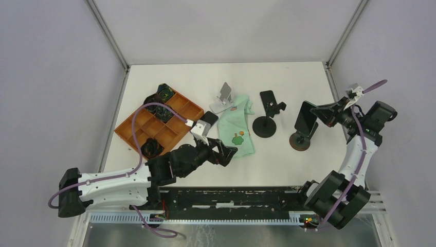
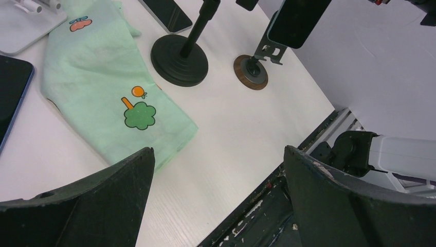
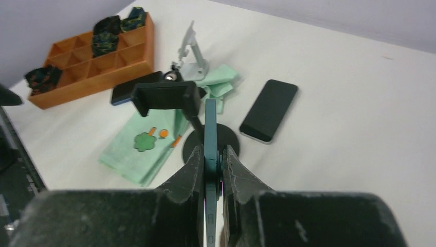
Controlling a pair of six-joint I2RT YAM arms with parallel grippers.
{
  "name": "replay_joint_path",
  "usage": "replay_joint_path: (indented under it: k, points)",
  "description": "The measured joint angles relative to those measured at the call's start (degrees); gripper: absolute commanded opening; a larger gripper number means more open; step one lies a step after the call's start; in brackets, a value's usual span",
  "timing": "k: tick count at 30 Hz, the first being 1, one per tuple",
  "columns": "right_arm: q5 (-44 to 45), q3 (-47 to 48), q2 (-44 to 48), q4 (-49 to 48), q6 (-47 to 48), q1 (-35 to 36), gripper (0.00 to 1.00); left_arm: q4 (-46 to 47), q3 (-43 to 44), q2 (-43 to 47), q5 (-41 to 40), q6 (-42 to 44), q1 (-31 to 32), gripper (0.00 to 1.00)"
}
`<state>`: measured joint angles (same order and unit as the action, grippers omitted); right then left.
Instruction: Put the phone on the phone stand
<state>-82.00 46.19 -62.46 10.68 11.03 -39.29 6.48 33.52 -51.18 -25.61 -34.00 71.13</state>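
Observation:
In the top view my right gripper (image 1: 315,115) is shut on a dark phone (image 1: 305,119), held upright at the right of the table. The phone hangs just above a small phone stand with a round wooden base (image 1: 300,140). The left wrist view shows the phone (image 2: 298,20) with its lower end at the stand's metal cradle (image 2: 267,50); I cannot tell if it rests there. In the right wrist view the phone (image 3: 210,123) stands edge-on between the gripper (image 3: 211,154) fingers. My left gripper (image 1: 229,153) is open over the table's front, holding nothing (image 2: 218,150).
A black stand with a round base (image 1: 264,126) stands left of the wooden one. A second phone (image 3: 268,109) lies flat behind it. A green cloth (image 1: 236,128), a silver stand (image 1: 223,98), a third phone (image 1: 209,119) and an orange divided tray (image 1: 165,135) fill the left half.

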Motion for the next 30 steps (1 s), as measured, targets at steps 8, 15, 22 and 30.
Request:
replay_joint_path:
  k: [8,15,22,30]
  points:
    - [5.9,17.0,-11.3,36.0,37.9,-0.2,0.06,-0.7,-1.1,2.1,-1.3,0.2,0.0,1.0]
    - [8.4,18.7,-19.0,54.5,58.1,-0.2,0.07,-0.8,-1.2,2.0,-1.3,0.2,0.0,1.0]
    - [7.6,18.7,-18.9,58.3,64.0,-0.2,0.08,-0.8,-1.2,1.9,-1.3,0.2,0.0,1.0]
    - [4.8,18.7,-18.5,60.0,64.2,-0.2,0.08,-0.8,-1.2,1.7,-1.3,0.2,0.0,1.0]
